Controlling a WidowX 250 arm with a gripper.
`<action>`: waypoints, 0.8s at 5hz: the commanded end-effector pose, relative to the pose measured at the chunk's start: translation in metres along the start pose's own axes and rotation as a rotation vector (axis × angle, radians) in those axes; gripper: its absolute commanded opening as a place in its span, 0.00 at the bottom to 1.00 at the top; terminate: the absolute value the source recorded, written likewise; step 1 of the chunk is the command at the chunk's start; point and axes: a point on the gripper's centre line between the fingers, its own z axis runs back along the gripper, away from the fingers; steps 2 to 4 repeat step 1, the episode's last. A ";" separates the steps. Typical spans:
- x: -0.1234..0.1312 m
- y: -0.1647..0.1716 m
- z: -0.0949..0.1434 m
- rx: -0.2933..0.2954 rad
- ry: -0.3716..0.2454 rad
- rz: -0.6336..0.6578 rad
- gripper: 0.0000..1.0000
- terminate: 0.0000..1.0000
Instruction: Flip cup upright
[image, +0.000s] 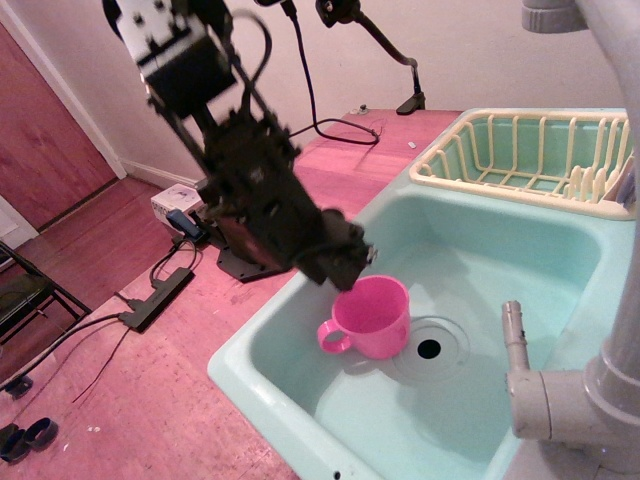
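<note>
Cup (372, 317) upright in sink (300, 330), gripper (345, 268) blurred above, finger state unclear

Smooth pink plastic cup (372, 317), glossy turquoise sink (480, 260), matt black hand (345, 268)

A pale wall (480, 40) is running behind the pink counter (150, 400), warm pinkish light washing over everything. A reddish wooden door (50, 150) is standing far to the hand's left, with dark cables (70, 340) and a power strip (155, 297) lying on the surface below it.
</note>
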 end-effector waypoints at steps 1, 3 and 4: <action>-0.039 0.043 0.052 0.031 0.104 -0.133 1.00 1.00; -0.039 0.043 0.052 0.031 0.104 -0.133 1.00 1.00; -0.039 0.043 0.052 0.031 0.104 -0.133 1.00 1.00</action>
